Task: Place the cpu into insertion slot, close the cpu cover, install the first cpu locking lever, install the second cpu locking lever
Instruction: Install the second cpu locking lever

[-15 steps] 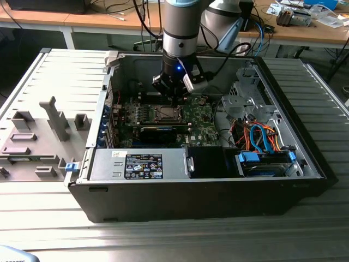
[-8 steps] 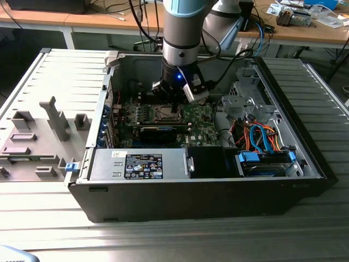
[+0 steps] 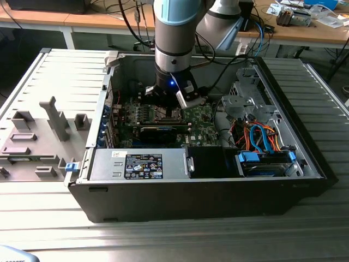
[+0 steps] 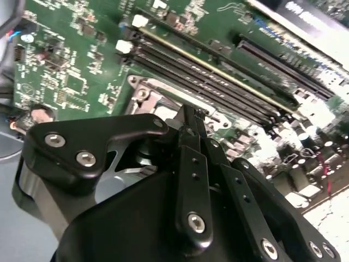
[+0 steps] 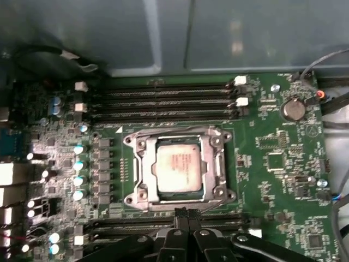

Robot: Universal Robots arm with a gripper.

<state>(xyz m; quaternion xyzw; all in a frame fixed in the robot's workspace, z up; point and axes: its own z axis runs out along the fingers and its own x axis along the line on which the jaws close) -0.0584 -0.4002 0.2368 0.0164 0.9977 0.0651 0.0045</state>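
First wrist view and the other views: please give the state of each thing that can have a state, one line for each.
cpu: seated in the socket, face showing.
insertion slot: occupied by the chip.
cpu cover: down, framing the chip.
gripper: shut, empty, at the socket's edge.
computer case: lying open, side panel off.
memory slots: empty in the first wrist view.

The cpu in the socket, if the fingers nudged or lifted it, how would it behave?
The cpu looks like a thin, flat, rigid square, so it probably would not flex or roll. It likely weighs little. Lying inside the cpu cover frame, it probably could not slide sideways. The fingers appear closed at the frame's edge.
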